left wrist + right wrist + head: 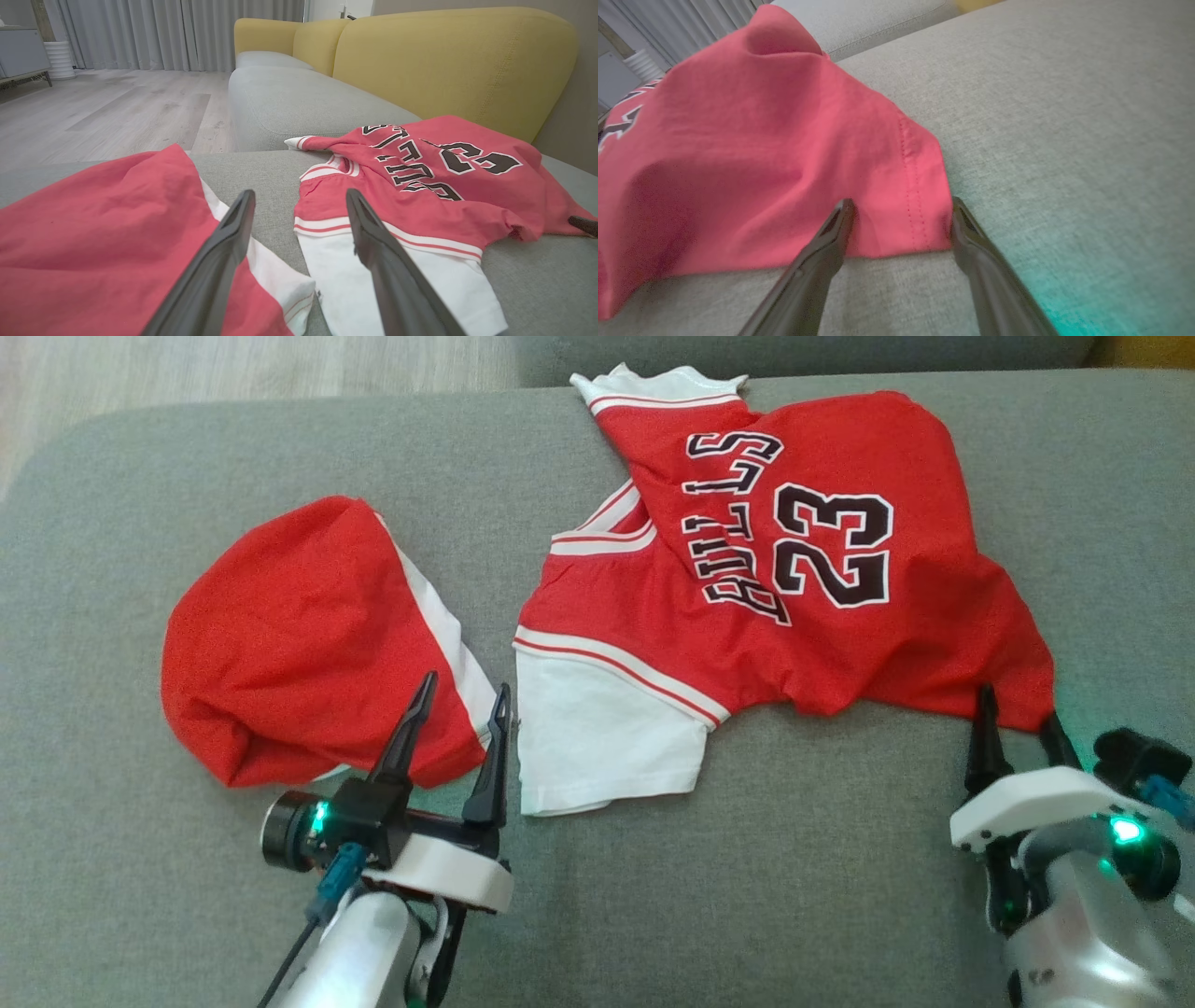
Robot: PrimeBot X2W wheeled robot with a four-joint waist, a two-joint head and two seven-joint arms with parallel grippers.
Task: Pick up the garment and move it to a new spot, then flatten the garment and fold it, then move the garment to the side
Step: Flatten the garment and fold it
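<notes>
Your jersey (794,616) lies crumpled on the grey seat cushion (840,859). The number 23 and the BULLS lettering face up. Its striped collar end points to the left, and its white sleeve (597,737) is spread flat at the near left corner.

Just left of the jersey sits a pair of red shorts (299,635) in a rounded heap. A white side stripe on them faces the jersey, and a narrow strip of bare cushion separates the two.

Your left gripper (467,683) is on the jersey's left side, fingers spread wide and holding nothing. One finger is over the shorts and the other is at the edge of the white sleeve.

Your right gripper (1018,705) is at the jersey's near right corner, fingers also spread wide. The stitched hem corner lies between the two tips and is not pinched. The wrist picture is soft there, so you cannot tell whether the tips actually touch the cloth.

Beyond the jersey, the left wrist view shows a yellow backrest (444,60) rising behind the cushion.
</notes>
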